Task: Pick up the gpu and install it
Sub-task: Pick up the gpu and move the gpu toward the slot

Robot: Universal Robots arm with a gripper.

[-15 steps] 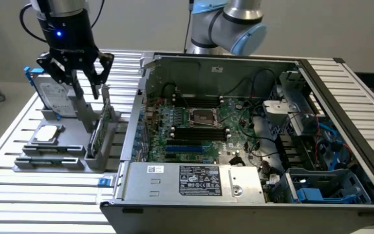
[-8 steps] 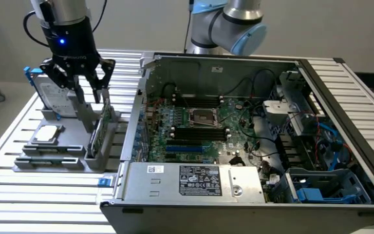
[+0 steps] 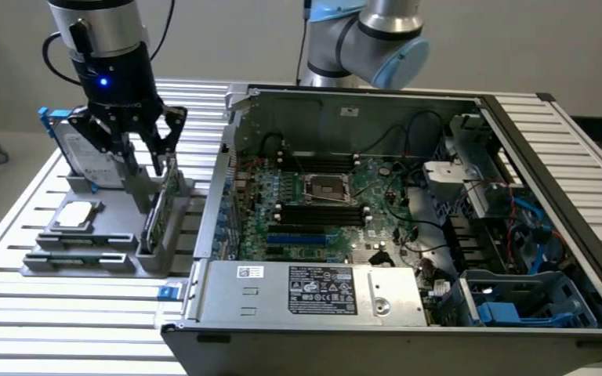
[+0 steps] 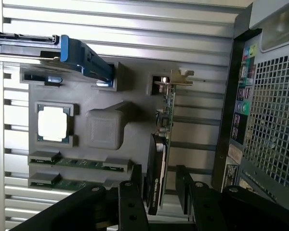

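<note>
One gpu [image 4: 155, 168] stands on its long edge in a slot of the grey holder [image 4: 135, 110], on the side of the holder nearest the open computer case [image 3: 385, 102]. The card is thin and flat: a black cover with rounded corners on one face, a green circuit board behind it, and a silver metal bracket [image 4: 176, 79] with a bent tab at the end farthest from the wrist. One gripper [image 4: 159, 199] is lowered over the card's near end. Its two black fingers [image 4: 132, 202] stand apart, one on each face of the card. The finger on the cover side is just beside the cover; a visible gap separates the other finger from the board. The card is not clamped and remains seated in its slot. The holder also carries one silver hard drive [image 4: 82, 55] with a blue frame, upright at the end away from the wrist, one small silver-grey square module [image 4: 53, 123] lying flat in a pocket, one raised grey block [image 4: 105, 127] beside it, and two memory sticks [image 4: 79, 163] lying side by side. Holder and case both rest on one slatted metal table [image 3: 71, 313]. In the exterior view the case lies at the right, with one motherboard [image 3: 322, 204] exposed.
</note>
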